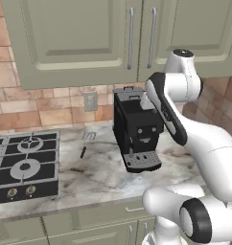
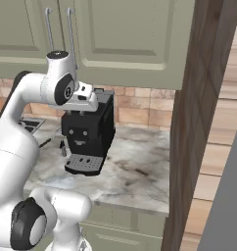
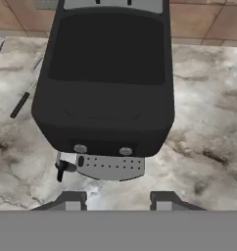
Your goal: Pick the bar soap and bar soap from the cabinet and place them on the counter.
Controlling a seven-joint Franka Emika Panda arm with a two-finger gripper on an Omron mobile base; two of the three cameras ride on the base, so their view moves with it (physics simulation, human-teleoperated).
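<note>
Above counter (image 3: pixel 208 112), gripper (image 3: pixel 118 200) over unbranded black coffee machine (image 3: pixel 108 78), cabinet (image 1: pixel 75 38) shut

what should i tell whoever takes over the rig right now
Hand: hovers above the black coffee machine, nothing between its fingertips; whether it counts as open or shut is unclear.
Cabinet: both doors closed, so the two bar soaps can't be seen.
Counter: carries the coffee machine and a small utensil beside the hob.
Done: nothing yet.
Left: open the cabinet, take out both soaps, set them on the counter.
</note>
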